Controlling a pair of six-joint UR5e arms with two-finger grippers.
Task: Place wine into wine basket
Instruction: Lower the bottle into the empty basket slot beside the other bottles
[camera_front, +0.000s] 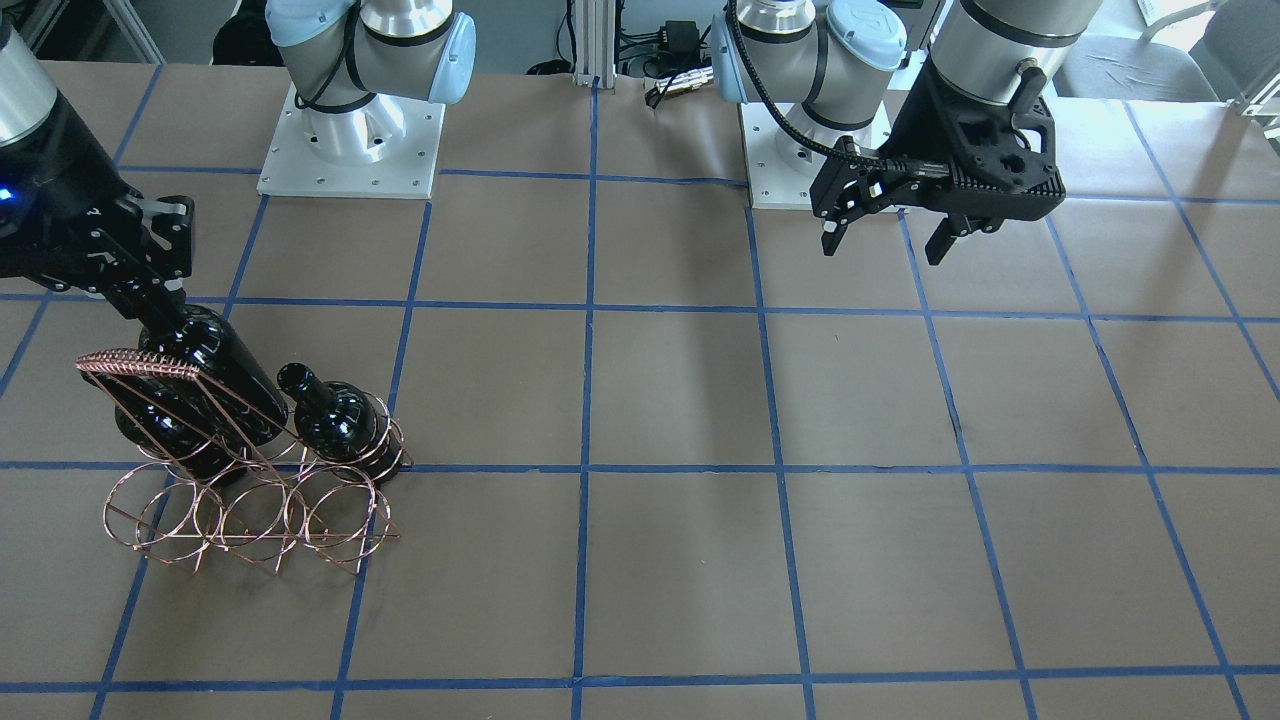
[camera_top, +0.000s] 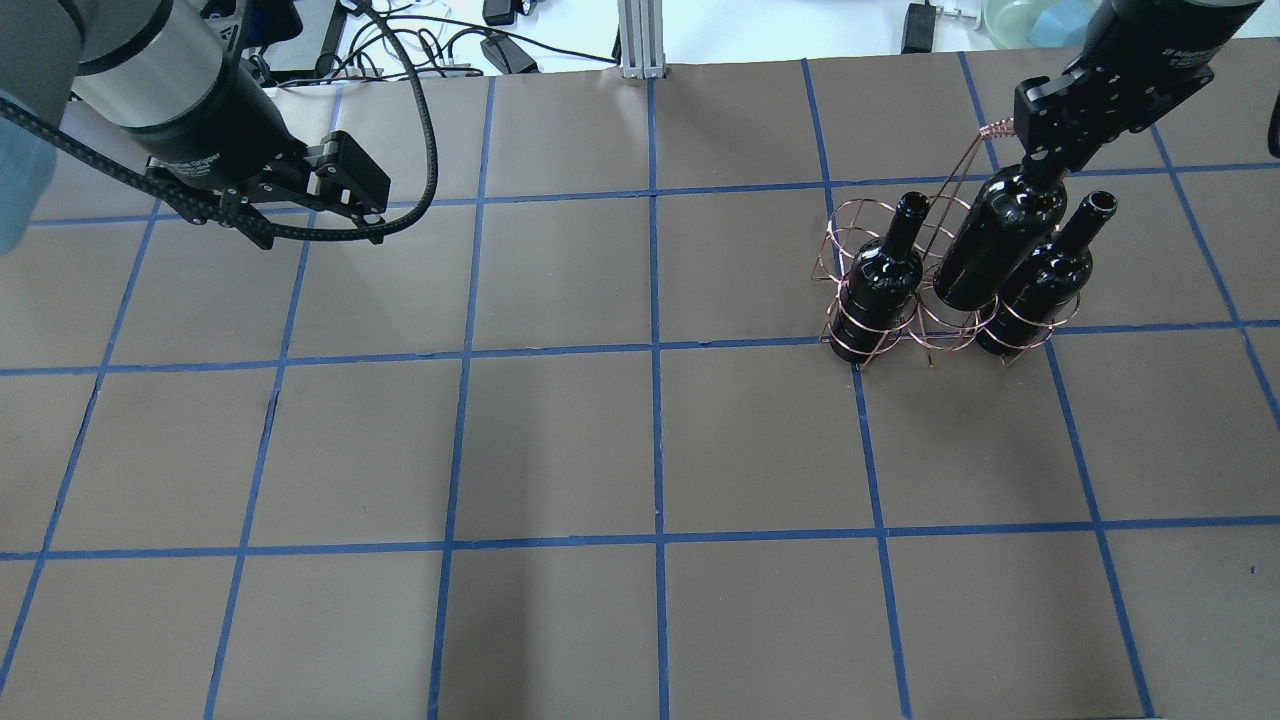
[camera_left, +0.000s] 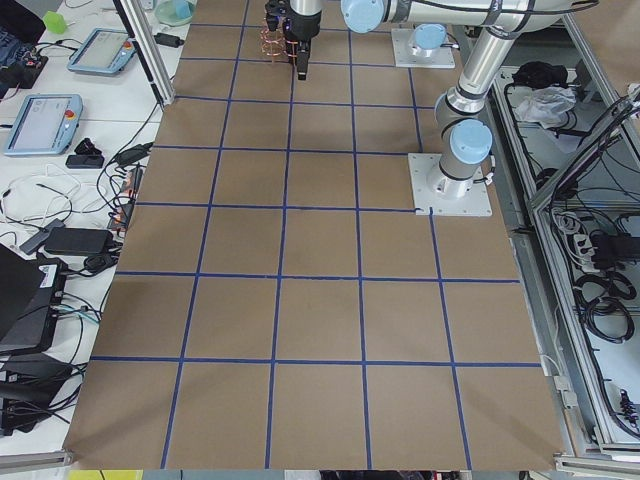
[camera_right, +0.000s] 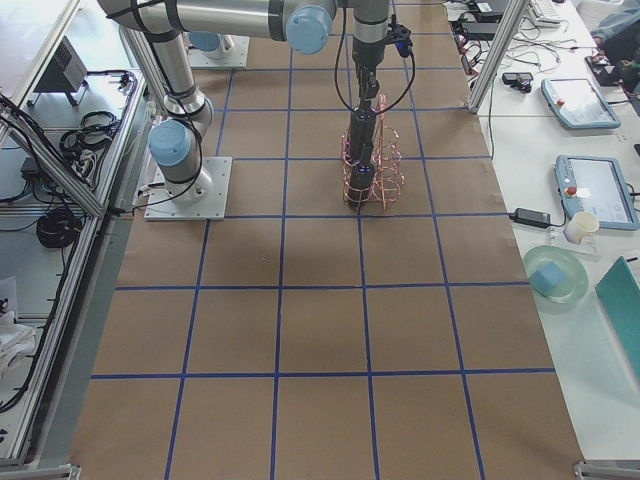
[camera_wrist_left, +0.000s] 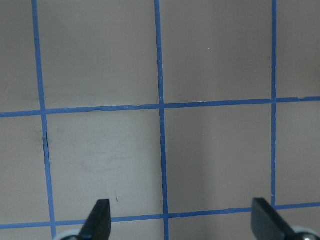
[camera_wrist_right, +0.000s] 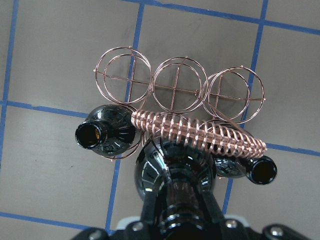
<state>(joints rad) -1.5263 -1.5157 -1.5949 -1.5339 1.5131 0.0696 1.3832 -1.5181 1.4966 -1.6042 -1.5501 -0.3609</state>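
A brown table (camera_top: 560, 440) gridded with blue tape (camera_top: 655, 346), flanked on one side by a white bench (camera_right: 520, 150) carrying teach pendants (camera_right: 597, 190).

We count three black wine bottles, a first bottle (camera_top: 1000, 240), a second bottle (camera_top: 880, 285) and a third bottle (camera_top: 1035, 290), one copper wire basket (camera_wrist_right: 200, 132) with three empty ring slots (camera_wrist_right: 177, 90), and two grippers, the left gripper (camera_front: 883, 245) and the right gripper (camera_top: 1040, 168).

The wine (camera_top: 995, 245): glossy black, unlabelled, tilted, its base entering the middle back ring of the copper-wire wine basket (camera_wrist_right: 200, 131), beside the coiled handle. Identical bottles (camera_top: 885, 280) occupy the flanking rings.
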